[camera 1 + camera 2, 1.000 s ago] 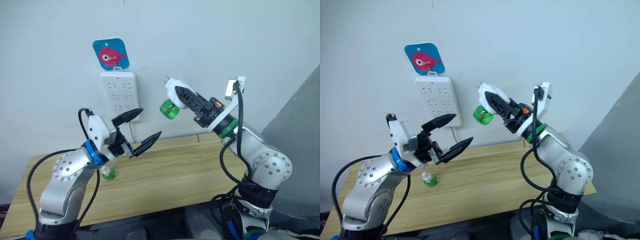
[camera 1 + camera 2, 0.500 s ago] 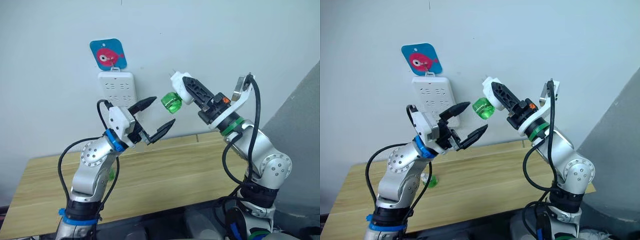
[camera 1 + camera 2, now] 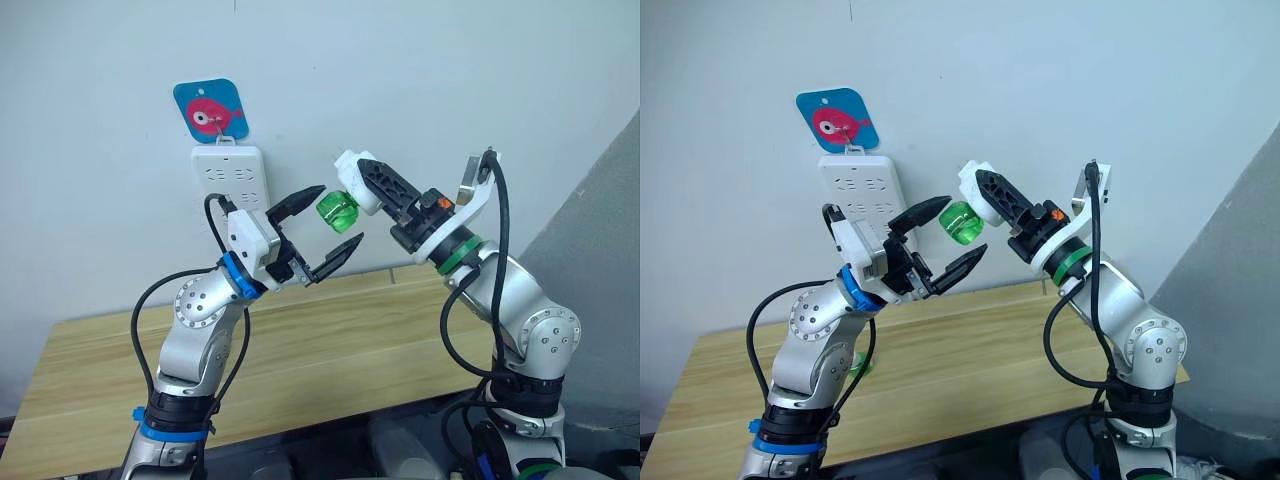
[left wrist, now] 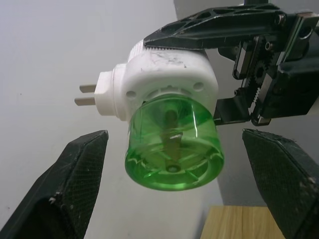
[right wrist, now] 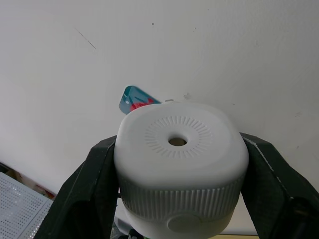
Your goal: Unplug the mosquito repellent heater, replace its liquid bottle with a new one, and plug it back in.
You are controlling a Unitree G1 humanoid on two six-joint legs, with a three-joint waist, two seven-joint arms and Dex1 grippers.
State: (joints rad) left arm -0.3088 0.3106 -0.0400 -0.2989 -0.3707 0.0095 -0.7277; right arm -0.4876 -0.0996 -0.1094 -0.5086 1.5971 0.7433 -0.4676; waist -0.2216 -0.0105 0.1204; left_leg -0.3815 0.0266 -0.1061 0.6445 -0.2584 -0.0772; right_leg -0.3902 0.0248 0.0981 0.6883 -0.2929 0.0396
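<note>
The white mosquito repellent heater [image 3: 352, 176] hangs in the air in front of the wall, with my right gripper [image 3: 360, 178] shut on its sides. Its two prongs [image 4: 87, 95] point left, toward the power strip. A green liquid bottle [image 3: 338, 212] sits in its socket, base toward my left wrist camera. My left gripper [image 3: 339, 216] is open, with one finger [image 4: 75, 174] on each side of the bottle and a gap on both sides. Another green bottle [image 3: 862, 366] stands on the table, mostly hidden behind my left arm.
A long white power strip [image 3: 232, 182] hangs on the wall under a blue card with a red fish [image 3: 210, 109], just left of my left gripper. Below lies a wooden table [image 3: 350, 335]. A grey panel [image 3: 610, 250] rises at the right.
My left arm has risen and swung right, so its open fingers now flank the green bottle. My right gripper has kept the heater almost in place.
</note>
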